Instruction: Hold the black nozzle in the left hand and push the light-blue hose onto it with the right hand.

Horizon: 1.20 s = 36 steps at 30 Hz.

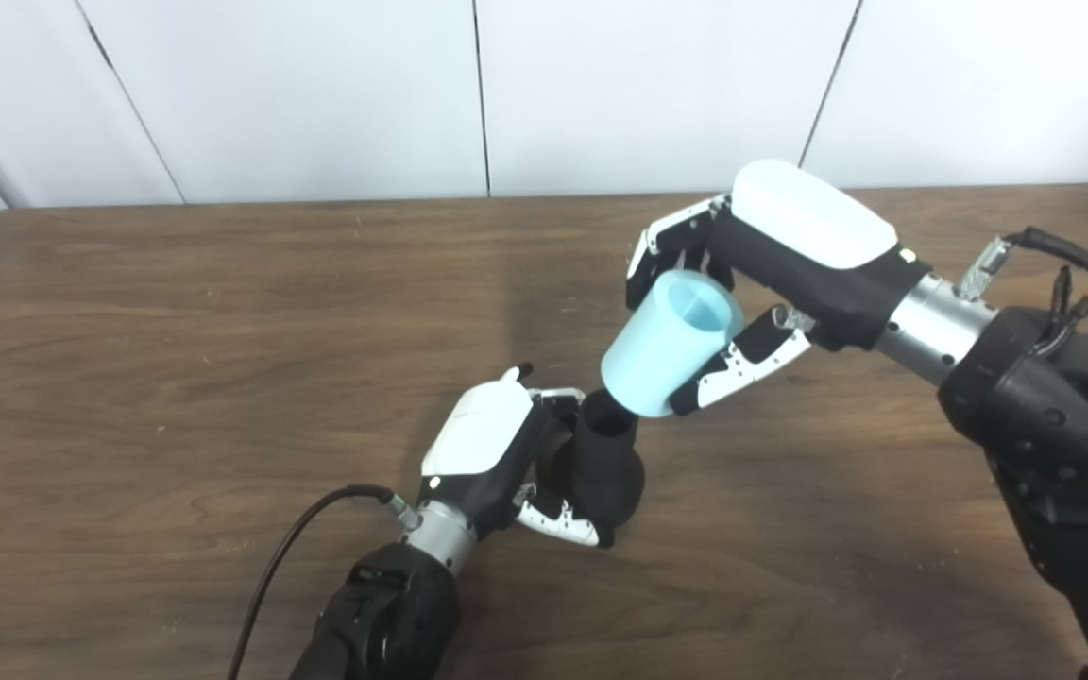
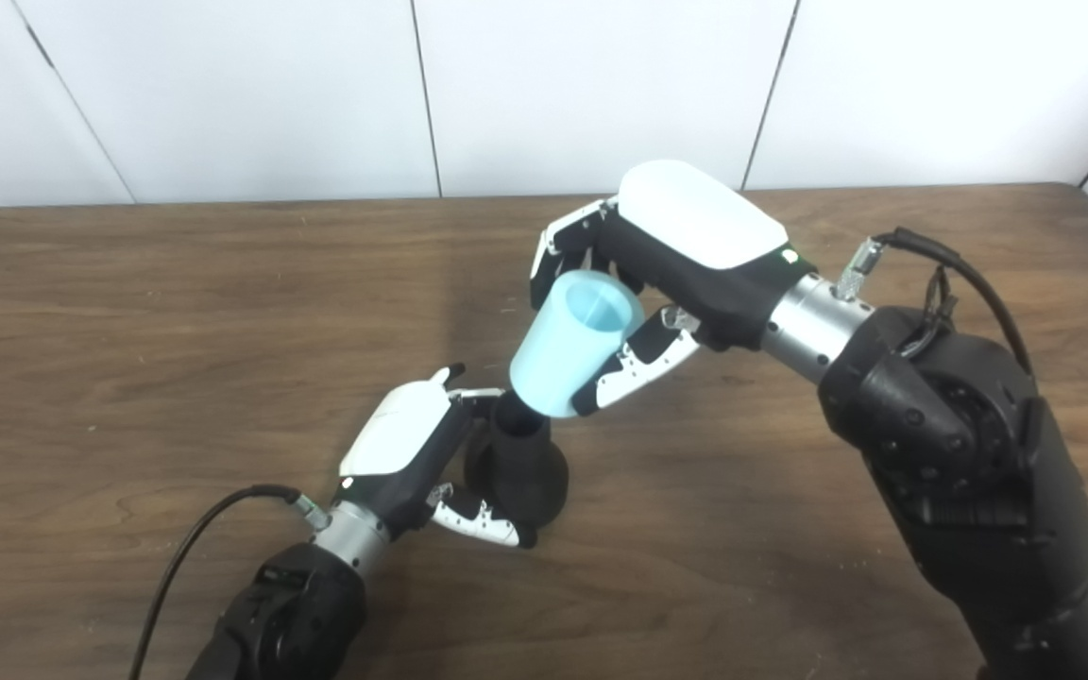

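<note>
The left hand [image 1: 492, 453] is wrapped around the black nozzle [image 1: 605, 458], standing it on the wooden table [image 1: 176, 378]. The right hand [image 1: 771, 264] grips the light-blue hose [image 1: 667, 345], tilted, its lower end just above the nozzle's top.

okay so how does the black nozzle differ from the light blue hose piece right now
The black nozzle is dark and matte; the light-blue hose is pale and smooth. The nozzle sits low by the table in the left hand; the hose is raised and tilted in the right hand. The nozzle has a bulbous base narrowing upward; the hose is a wide, open, tapered tube. Both are gripped, and their ends nearly meet.
</note>
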Each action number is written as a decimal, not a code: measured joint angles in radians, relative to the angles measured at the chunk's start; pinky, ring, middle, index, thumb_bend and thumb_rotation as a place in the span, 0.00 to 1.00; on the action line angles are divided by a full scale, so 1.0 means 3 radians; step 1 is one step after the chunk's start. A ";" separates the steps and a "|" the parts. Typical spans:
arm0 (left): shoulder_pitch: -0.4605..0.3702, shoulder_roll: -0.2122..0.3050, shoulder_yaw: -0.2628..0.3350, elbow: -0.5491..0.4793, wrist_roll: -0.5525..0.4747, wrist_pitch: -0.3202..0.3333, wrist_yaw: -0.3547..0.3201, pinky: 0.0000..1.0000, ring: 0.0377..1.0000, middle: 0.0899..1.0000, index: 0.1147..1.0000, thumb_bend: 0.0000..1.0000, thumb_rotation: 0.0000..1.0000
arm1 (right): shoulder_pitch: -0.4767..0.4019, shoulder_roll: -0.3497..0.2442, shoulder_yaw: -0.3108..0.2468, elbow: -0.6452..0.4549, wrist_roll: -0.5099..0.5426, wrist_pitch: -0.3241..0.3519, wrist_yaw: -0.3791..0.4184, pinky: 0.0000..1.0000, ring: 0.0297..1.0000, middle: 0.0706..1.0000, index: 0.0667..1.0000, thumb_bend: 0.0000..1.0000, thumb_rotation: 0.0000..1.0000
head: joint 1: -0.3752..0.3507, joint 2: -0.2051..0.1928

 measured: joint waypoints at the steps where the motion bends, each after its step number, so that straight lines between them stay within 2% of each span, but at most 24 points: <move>1: -0.0002 -0.0001 -0.0003 0.0000 0.0000 0.0007 0.0000 1.00 0.71 0.49 0.38 0.52 0.00 | 0.0013 0.0004 0.0005 0.0003 -0.0008 -0.0006 -0.0001 0.31 0.41 0.47 0.48 0.50 0.00 | 0.0000 0.0000; 7: -0.0007 -0.0010 -0.0017 0.0000 0.0009 0.0032 0.0000 1.00 0.71 0.49 0.38 0.52 0.00 | 0.0110 0.0020 0.0087 0.0009 -0.0081 -0.0064 0.0006 0.31 0.41 0.47 0.48 0.50 0.00 | -0.0005 0.0010; 16: -0.0015 -0.0010 -0.0029 0.0000 0.0010 0.0059 0.0000 1.00 0.71 0.49 0.38 0.52 0.00 | 0.0106 0.0024 0.0106 0.0029 -0.0110 -0.0086 0.0007 0.31 0.40 0.46 0.48 0.50 0.00 | -0.0010 0.0015; 24: -0.0023 -0.0009 -0.0036 0.0000 0.0009 0.0077 0.0000 1.00 0.71 0.49 0.38 0.52 0.00 | 0.0090 0.0102 0.0169 0.0031 -0.0211 -0.0084 0.0007 0.32 0.40 0.46 0.48 0.50 0.00 | -0.0010 0.0026; 36: -0.0028 -0.0010 -0.0069 -0.0005 0.0030 0.0094 0.0001 1.00 0.71 0.49 0.38 0.52 0.00 | 0.0035 0.0156 0.0177 0.0053 -0.0183 -0.0086 0.0025 0.32 0.41 0.46 0.47 0.50 0.00 | 0.0000 0.0041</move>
